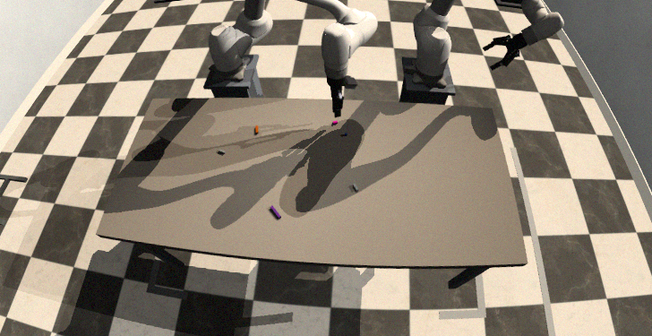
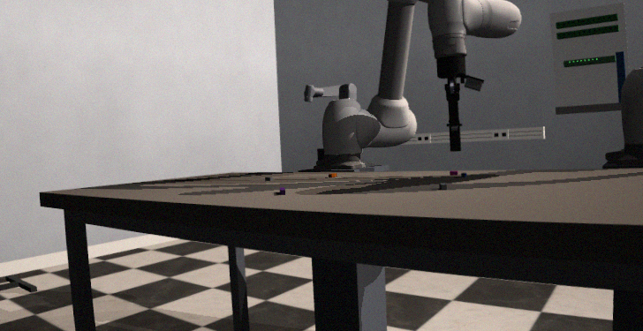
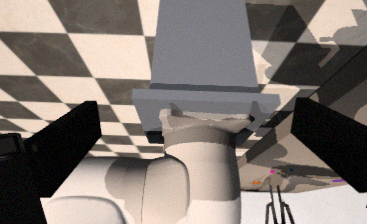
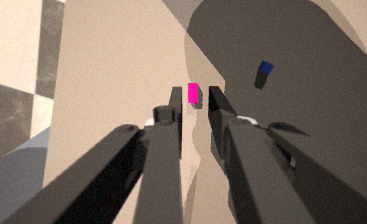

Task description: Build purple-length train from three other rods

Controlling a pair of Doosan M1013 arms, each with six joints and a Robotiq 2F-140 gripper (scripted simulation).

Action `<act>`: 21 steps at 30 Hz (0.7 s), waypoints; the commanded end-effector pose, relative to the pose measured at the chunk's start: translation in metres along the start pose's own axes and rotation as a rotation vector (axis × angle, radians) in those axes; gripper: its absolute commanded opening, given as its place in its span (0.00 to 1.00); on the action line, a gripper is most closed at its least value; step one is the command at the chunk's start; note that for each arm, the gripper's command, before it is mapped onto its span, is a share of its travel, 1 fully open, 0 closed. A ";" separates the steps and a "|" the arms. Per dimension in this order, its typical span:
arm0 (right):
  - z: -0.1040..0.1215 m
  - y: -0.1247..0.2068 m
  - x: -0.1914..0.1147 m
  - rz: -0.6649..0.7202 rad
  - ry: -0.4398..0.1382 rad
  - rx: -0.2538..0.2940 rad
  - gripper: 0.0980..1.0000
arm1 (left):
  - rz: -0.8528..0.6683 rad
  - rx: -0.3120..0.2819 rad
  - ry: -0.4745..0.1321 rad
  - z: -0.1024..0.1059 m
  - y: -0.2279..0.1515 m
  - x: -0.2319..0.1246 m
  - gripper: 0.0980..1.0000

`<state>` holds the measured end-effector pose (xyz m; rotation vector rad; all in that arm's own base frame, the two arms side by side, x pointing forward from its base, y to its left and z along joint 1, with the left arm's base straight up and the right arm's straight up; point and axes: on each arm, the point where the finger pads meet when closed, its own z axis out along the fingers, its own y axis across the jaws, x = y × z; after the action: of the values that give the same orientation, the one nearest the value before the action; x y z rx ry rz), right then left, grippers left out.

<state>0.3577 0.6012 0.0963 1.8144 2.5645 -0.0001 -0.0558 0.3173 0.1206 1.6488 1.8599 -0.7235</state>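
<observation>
A magenta rod lies flat near the table's robot-side edge. My right gripper hangs above it, pointing down. Its fingers stand a narrow gap apart, open and empty, and the rod shows below that gap. A blue rod lies close by in shadow. An orange rod, one grey rod, another grey rod and the purple rod lie apart. My left gripper is wide open and empty, off the table.
The table bears the scattered rods, and arm shadows cross it. The two arm pedestals stand behind its robot-side edge. The left arm is folded up beyond that edge.
</observation>
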 end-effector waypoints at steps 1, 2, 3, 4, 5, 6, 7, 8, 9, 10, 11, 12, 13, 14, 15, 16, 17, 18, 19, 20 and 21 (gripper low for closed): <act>0.003 0.000 0.000 0.000 0.001 -0.001 0.15 | 0.000 0.000 0.001 0.000 0.000 0.000 1.00; 0.004 0.000 0.000 0.000 0.001 -0.001 0.15 | 0.000 0.000 0.001 0.000 0.000 0.000 1.00; 0.006 0.000 0.000 0.000 0.001 -0.001 0.15 | 0.000 0.000 0.001 0.000 0.000 0.000 1.00; 0.007 0.000 0.000 0.000 0.001 -0.001 0.15 | 0.000 0.000 0.001 0.000 0.000 0.000 1.00; 0.008 0.000 0.000 0.000 0.001 -0.001 0.15 | 0.000 0.000 0.001 0.000 0.000 0.000 1.00; 0.010 0.000 0.000 0.000 0.001 -0.001 0.15 | 0.000 0.000 0.001 0.000 0.000 0.000 1.00; 0.012 0.000 0.000 0.000 0.001 -0.001 0.15 | 0.000 0.000 0.001 0.000 0.000 0.000 1.00; 0.013 0.000 0.000 0.000 0.001 -0.001 0.15 | 0.000 0.000 0.001 0.000 0.000 0.000 1.00; 0.015 0.000 0.000 0.000 0.001 -0.001 0.15 | 0.000 0.000 0.001 0.000 0.000 0.000 1.00; 0.016 0.000 0.000 0.000 0.001 -0.001 0.15 | 0.000 0.000 0.001 0.000 0.000 0.000 1.00; 0.018 0.000 0.000 0.000 0.001 -0.001 0.15 | 0.000 0.000 0.001 0.000 0.000 0.000 1.00; 0.020 0.000 0.000 0.000 0.001 -0.001 0.15 | 0.000 0.000 0.001 0.000 0.000 0.000 1.00; 0.021 0.000 0.000 0.000 0.001 -0.001 0.15 | 0.000 0.000 0.001 0.000 0.000 0.000 1.00; 0.021 0.000 0.000 0.000 0.001 -0.001 0.15 | 0.000 0.000 0.001 0.000 0.000 0.000 1.00; 0.021 0.000 0.000 0.000 0.001 -0.001 0.15 | 0.000 0.000 0.001 0.000 0.000 0.000 1.00; 0.023 0.000 0.000 0.000 0.001 -0.001 0.15 | 0.000 0.000 0.001 0.000 0.000 0.000 1.00; 0.024 0.000 0.000 0.000 0.001 -0.001 0.15 | 0.000 0.000 0.001 0.000 0.000 0.000 1.00; 0.026 0.000 0.000 0.000 0.001 -0.001 0.15 | 0.000 0.000 0.001 0.000 0.000 0.000 1.00; 0.028 0.000 0.000 0.000 0.001 -0.001 0.15 | 0.000 0.000 0.001 0.000 0.000 0.000 1.00; 0.029 0.000 0.000 0.000 0.001 -0.001 0.15 | 0.000 0.000 0.001 0.000 0.000 0.000 1.00; 0.030 0.000 0.000 0.000 0.001 -0.001 0.15 | 0.000 0.000 0.001 0.000 0.000 0.000 1.00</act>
<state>0.3577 0.6013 0.0694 1.8143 2.5645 -0.0003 -0.0558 0.3173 0.1206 1.6488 1.8599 -0.7235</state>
